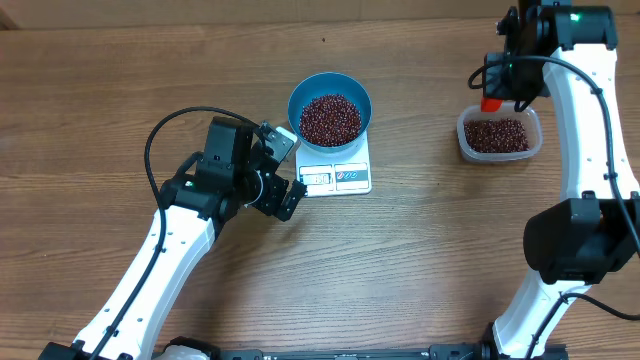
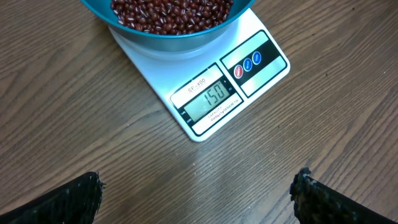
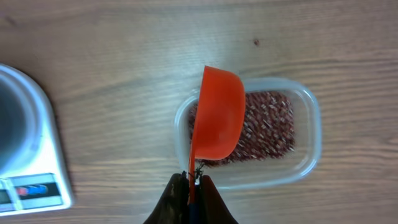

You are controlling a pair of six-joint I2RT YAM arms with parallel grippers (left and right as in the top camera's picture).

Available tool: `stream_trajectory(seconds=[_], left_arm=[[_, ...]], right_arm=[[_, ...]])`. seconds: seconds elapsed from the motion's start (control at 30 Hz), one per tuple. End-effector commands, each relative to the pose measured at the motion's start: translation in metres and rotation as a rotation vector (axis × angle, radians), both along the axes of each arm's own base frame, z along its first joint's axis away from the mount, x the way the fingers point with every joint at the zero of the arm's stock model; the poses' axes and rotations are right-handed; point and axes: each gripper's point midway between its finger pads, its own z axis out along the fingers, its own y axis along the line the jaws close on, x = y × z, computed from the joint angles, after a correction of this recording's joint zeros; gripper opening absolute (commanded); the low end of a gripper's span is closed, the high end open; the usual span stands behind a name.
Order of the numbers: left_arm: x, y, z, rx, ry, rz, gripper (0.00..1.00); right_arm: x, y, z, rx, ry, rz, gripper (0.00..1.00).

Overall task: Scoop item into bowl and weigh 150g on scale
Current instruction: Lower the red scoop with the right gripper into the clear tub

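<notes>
One hundred fifty shows on the flat white scale (image 2: 264, 40) toward the far edge of the table (image 1: 100, 70), so we judge the weighing done: small maroon beans (image 1: 330, 118) fill the deep blue bowl (image 1: 294, 104) on it, our left gripper (image 2: 196, 190) spread wide, our right gripper (image 3: 194, 182) pinching an orange plastic scoop (image 3: 219, 115) above the clear tub (image 3: 308, 124).

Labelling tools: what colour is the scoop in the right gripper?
Bright orange-red. The scoop shows best in the right wrist view, clamped by the right gripper.
</notes>
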Motion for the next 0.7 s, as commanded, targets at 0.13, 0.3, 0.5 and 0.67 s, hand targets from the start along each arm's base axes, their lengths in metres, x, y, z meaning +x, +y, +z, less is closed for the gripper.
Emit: stream_trajectory(seconds=[0.13, 0.3, 0.5, 0.67], left_arm=[[0.000, 0.000, -0.003, -0.003, 0.012, 0.007, 1.00], [0.000, 0.000, -0.003, -0.003, 0.012, 0.007, 1.00], [0.000, 0.000, -0.003, -0.003, 0.012, 0.007, 1.00], [0.000, 0.000, -0.003, -0.003, 0.012, 0.007, 1.00]], right_arm=[[0.009, -0.005, 0.062, 0.124, -0.177, -0.123, 0.04], [-0.002, -0.012, 0.069, 0.163, -0.167, -0.190, 0.04], [-0.014, -0.019, 0.067, 0.402, -0.098, -0.429, 0.04], [-0.026, -0.033, 0.066, 0.513, -0.042, -0.628, 0.04]])
